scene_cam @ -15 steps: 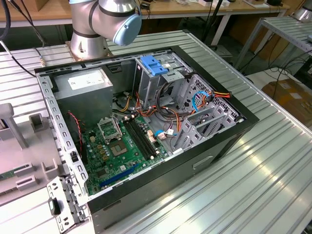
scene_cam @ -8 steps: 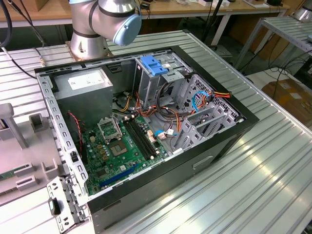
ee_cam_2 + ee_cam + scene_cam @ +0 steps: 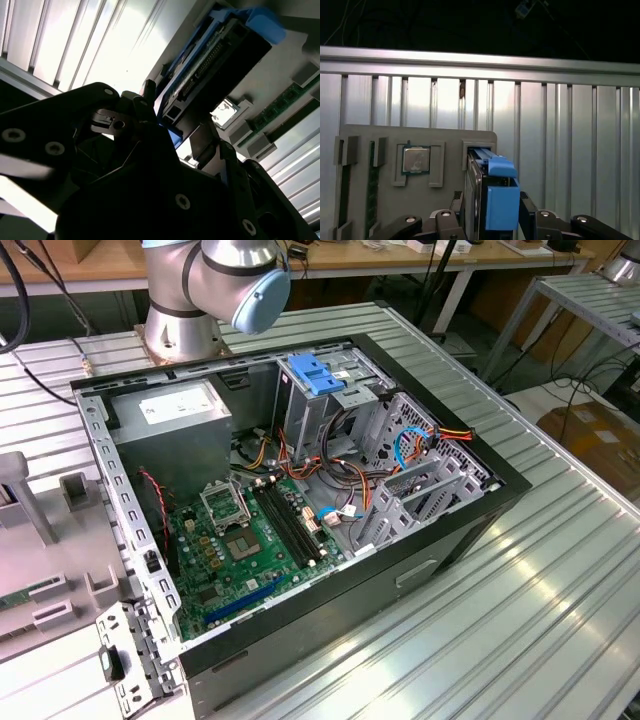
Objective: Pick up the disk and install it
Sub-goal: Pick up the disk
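The disk stands on edge in a slot of a grey holder tray, its blue plastic side rail facing the first wrist camera. My gripper straddles it, with one black finger beside each flat side. In the second wrist view the disk runs away from the gripper, showing its connector edge and blue rail between the fingers. The open computer case lies on the metal table, and its drive cage with a blue latch is at the far end.
The holder tray also carries a processor chip and a memory stick. Inside the case are a grey power-supply box, a green motherboard and loose cables. The arm's base stands behind the case.
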You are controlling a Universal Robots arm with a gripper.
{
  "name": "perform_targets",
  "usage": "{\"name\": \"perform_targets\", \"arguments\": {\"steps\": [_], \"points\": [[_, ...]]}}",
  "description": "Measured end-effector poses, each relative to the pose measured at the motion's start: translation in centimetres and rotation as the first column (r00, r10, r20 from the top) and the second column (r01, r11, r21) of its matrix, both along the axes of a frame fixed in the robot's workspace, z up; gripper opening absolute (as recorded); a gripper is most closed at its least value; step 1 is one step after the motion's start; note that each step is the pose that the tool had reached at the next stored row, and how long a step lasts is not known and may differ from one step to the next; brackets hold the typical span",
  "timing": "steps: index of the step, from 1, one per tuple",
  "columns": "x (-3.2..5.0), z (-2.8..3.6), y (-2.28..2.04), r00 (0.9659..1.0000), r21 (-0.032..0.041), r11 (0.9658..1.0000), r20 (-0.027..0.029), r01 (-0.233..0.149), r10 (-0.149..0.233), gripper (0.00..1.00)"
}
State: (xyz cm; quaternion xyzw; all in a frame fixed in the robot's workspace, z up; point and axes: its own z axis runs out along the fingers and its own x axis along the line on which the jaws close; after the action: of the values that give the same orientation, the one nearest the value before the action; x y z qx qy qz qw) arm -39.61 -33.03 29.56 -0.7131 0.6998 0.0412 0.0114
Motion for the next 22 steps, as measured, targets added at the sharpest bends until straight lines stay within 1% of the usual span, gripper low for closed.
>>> {"name": "perform_targets", "arguments": {"steps": [4,10,15,22], "points": [[-0.06,-0.52,0.07,1.0000,0.0000,1.0000,-0.0001,0.000,0.000,0.54],[-0.15,-1.23,0.53,1.0000,0.0000,1.0000,0.0000,0.000,0.000,0.54],[-0.37,-1.52,0.60,1.0000,0.0001,1.0000,0.0000,0.000,0.000,0.54],[-0.37,-1.57,0.60,1.0000,-0.0002,1.0000,-0.0001,0.000,0.000,0.54]]}}
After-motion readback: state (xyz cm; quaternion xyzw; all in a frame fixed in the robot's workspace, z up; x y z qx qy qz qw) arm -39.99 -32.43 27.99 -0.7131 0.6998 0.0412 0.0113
